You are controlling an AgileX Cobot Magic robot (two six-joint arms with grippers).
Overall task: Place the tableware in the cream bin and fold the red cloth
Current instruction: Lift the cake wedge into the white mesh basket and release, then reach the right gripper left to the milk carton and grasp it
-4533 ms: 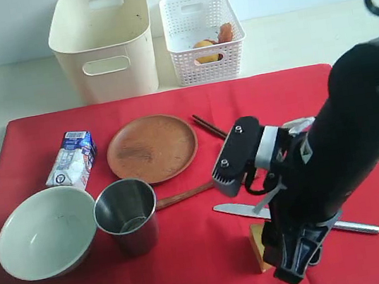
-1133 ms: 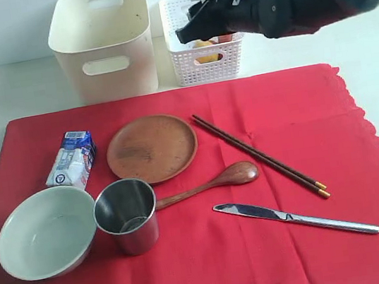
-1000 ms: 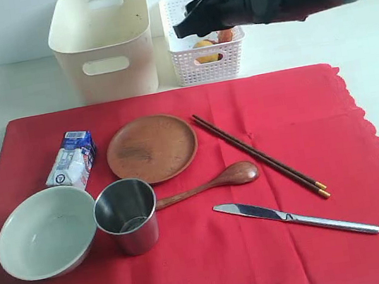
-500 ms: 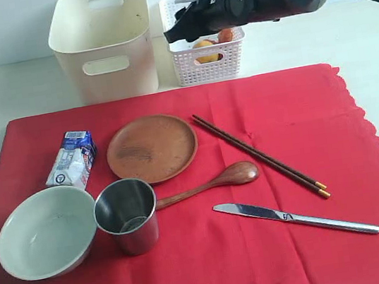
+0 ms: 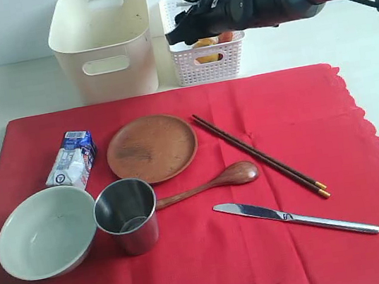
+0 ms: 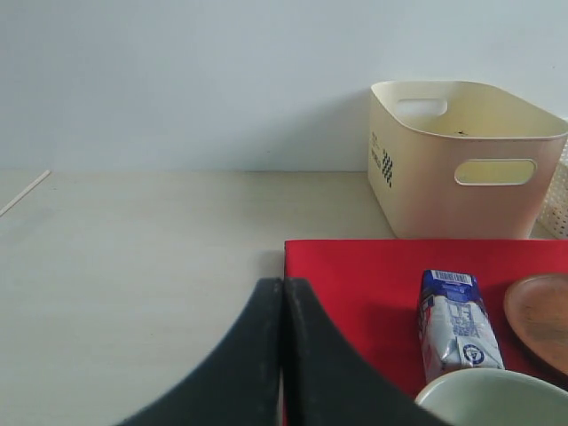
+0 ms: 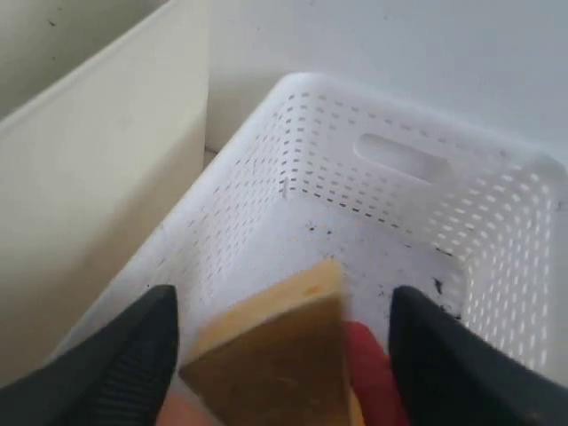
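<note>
On the red cloth (image 5: pixel 300 118) lie the wooden plate (image 5: pixel 152 148), pale bowl (image 5: pixel 46 232), steel cup (image 5: pixel 127 215), wooden spoon (image 5: pixel 210 184), chopsticks (image 5: pixel 259 155) and knife (image 5: pixel 294 218). The cream bin (image 5: pixel 103 40) stands behind the cloth. My right gripper (image 5: pixel 180 30) hovers over the white lattice basket (image 5: pixel 208 64). In the right wrist view the right gripper (image 7: pixel 282 302) is open, with a blurred cheese wedge (image 7: pixel 275 355) loose between the fingers and a gap on each side. My left gripper (image 6: pixel 282 293) is shut and empty at the cloth's left edge (image 6: pixel 355 284).
A small milk carton (image 5: pixel 72 158) lies on the cloth left of the plate. The white basket holds other food pieces, red and yellow (image 5: pixel 211 39). Bare pale table surrounds the cloth on the left (image 6: pixel 133 248) and right (image 5: pixel 373 36).
The right arm went from the cloth up to the white basket with the cheese wedge, then shifted slightly left. Its jaws have widened and no longer touch the wedge.
</note>
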